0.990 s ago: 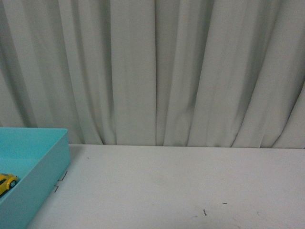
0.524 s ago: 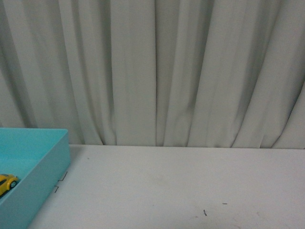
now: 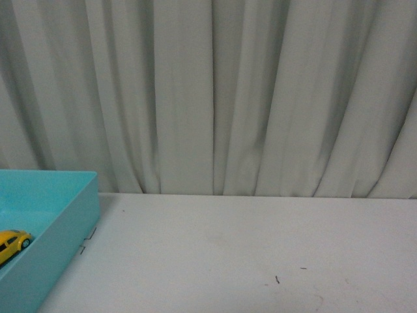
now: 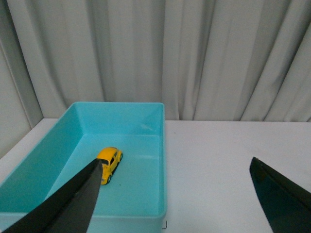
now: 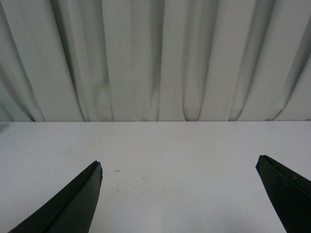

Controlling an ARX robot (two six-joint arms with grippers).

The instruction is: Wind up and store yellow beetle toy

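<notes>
Resting inside smooth rectangular turquoise bin (image 4: 58, 160): glossy rounded yellow beetle toy (image 4: 109, 164).

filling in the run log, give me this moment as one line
yellow beetle toy: inside teal bin | left hand: open, empty | right hand: open, empty

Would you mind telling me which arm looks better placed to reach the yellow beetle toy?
Probably the left: its open gripper looks over the turquoise bin holding the yellow beetle toy. The right gripper faces only bare table.
</notes>
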